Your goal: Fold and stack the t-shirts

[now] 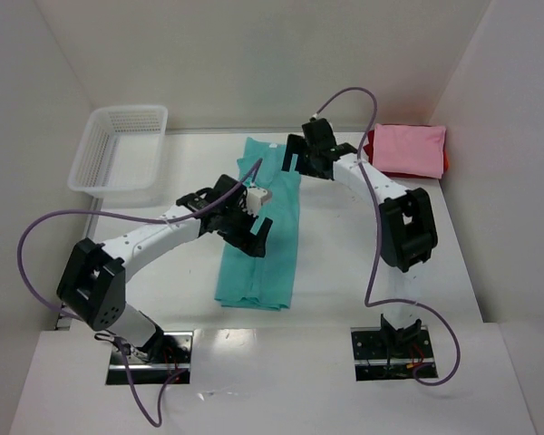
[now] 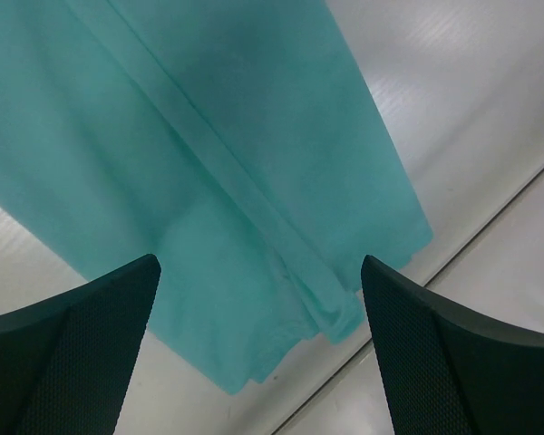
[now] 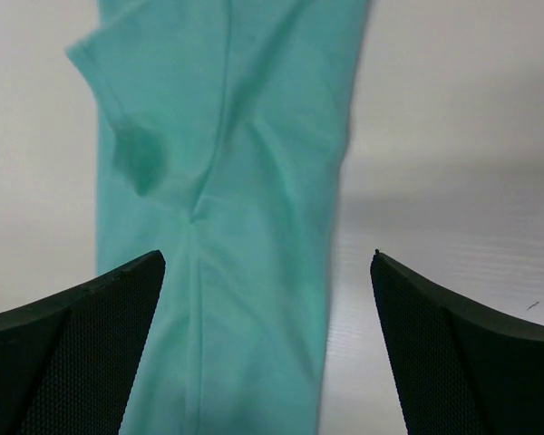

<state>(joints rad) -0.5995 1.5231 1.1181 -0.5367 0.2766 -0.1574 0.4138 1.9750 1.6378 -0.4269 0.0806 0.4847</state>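
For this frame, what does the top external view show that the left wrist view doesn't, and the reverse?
Only top external: the white mesh basket, the pink shirt folded on the red shirt at the far right, both arms, and the teal shirt at full length, a long strip. Only left wrist: a close view of the layered folds at one end of that strip, seen between the open fingers of the left gripper. Both: the teal shirt and the table.

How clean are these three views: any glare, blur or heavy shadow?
Top external: sharp and evenly lit, with faint glare along the near edge of the table. Left wrist: the teal-green t-shirt is slightly soft and shadowed across its top, with a streaky sheen on the table. Right wrist: the shirt is in soft focus, with a grey shadow band on the table to its right.
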